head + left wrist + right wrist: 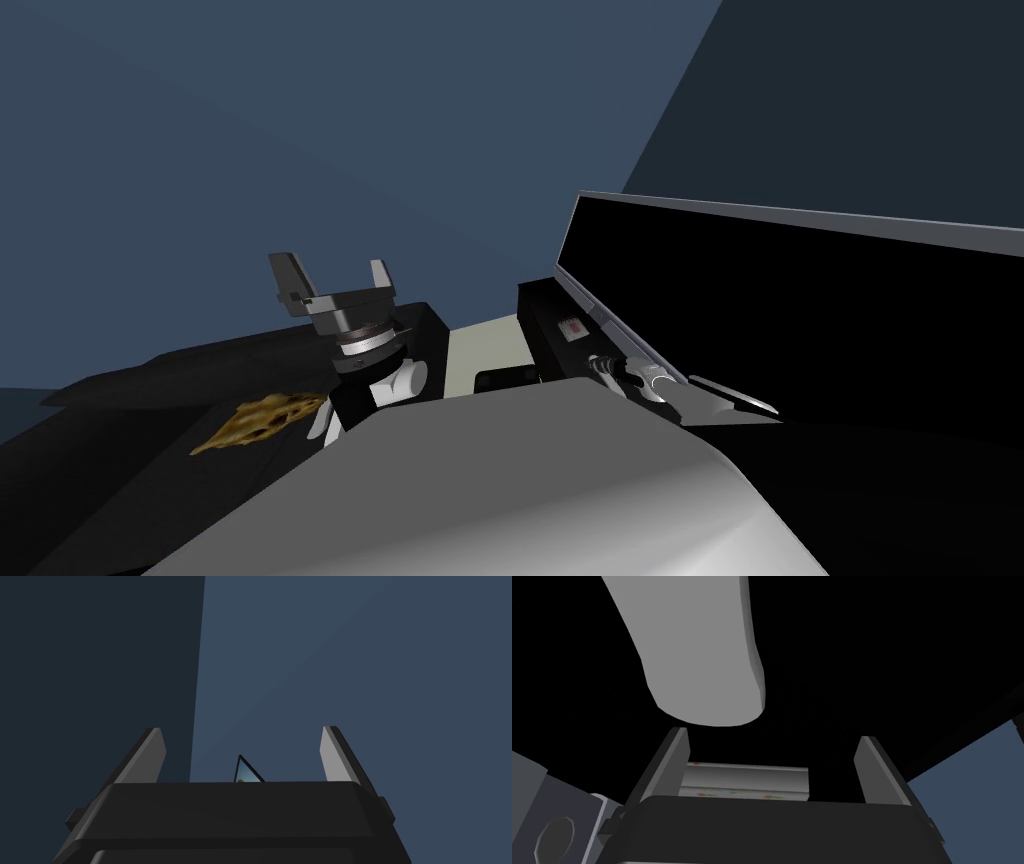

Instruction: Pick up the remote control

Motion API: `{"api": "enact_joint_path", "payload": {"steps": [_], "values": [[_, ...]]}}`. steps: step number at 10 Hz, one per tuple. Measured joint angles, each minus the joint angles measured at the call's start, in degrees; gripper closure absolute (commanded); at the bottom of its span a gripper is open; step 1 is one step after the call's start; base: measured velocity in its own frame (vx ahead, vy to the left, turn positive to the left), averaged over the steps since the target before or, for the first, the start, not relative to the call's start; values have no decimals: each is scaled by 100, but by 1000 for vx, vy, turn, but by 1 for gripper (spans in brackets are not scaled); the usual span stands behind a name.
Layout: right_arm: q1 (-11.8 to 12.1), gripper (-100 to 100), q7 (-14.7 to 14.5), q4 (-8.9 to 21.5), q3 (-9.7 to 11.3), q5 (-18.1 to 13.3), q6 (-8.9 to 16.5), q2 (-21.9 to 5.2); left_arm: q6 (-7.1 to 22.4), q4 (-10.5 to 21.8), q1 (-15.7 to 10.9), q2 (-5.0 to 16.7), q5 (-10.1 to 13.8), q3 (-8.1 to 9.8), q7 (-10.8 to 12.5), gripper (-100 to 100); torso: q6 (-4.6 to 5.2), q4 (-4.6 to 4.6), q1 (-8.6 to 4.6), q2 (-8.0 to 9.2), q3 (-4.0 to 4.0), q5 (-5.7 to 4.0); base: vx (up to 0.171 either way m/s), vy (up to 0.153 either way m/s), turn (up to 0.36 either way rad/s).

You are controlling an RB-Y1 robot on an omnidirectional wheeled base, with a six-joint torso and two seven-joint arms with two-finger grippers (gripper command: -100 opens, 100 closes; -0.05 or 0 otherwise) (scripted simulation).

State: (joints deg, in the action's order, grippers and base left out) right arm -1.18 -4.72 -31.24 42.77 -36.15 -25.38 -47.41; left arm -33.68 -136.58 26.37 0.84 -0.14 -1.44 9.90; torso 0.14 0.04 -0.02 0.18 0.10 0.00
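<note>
Right wrist view: the right claw (772, 736) stands open, remote control (746, 781) between its fingers, just beside one.

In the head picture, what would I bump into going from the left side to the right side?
golden-brown lumpy thing → left gripper, raised and open → small pale box with a red mark → right gripper

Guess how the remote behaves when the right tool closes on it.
Remote looks a flat, hard-edged bar: probably stiff, won't roll. Smooth faces may slip. It lies nearer one finger of the open right tool, so it may skew.
</note>
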Motion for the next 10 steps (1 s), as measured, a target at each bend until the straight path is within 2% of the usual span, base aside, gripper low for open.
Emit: {"api": "enact_joint_path", "payload": {"steps": [2, 4, 5, 6, 7, 8, 9, 10], "values": [[-57, -100, -132, 270, -44, 5, -115, 76, 0, 0, 0, 0, 0, 0, 0, 0, 0, -1, 11, -3, -2, 2, -4, -6, 29], [-144, -100, -381, 870, 19, -76, -275, 207, 0, 0, 0, 0, 0, 0, 0, 0, -1, 0, 2, 2, 1, 1, -16, -28, 63], [-60, -100, -338, 745, 101, -115, -240, 97, 0, 0, 0, 0, 0, 0, 0, 0, 1, 1, 1, 2, 2, 1, -6, -45, 55], [-24, -100, -316, 832, 206, -178, -236, 82, 0, 0, 0, 0, 0, 0, 0, 0, 0, 0, -5, 1, 1, -1, -4, -26, 15], [-21, 0, -319, 852, 218, -186, -243, 82, 0, 0, 0, 0, 0, 0, 0, 0, 0, 0, 1, -1, -1, 0, 0, 0, 0], [-21, -100, -318, 850, 217, -185, -243, 82, 0, 0, 0, 0, 0, 0, 0, 0, 0, 0, 8, -3, -2, 1, 5, -53, 64], [-26, -100, -435, 1005, 143, -152, -225, 247, 0, 0, 0, 0, 0, 0, 0, 0, -2, -1, -5, -5, -3, -2, 13, -71, 53], [119, -100, -292, 611, 236, -192, -12, 160, 0, 0, 0, 0, 0, 0, 0, 0, 0, -1, -13, -7, -4, -3, 1, -29, 24]]}}
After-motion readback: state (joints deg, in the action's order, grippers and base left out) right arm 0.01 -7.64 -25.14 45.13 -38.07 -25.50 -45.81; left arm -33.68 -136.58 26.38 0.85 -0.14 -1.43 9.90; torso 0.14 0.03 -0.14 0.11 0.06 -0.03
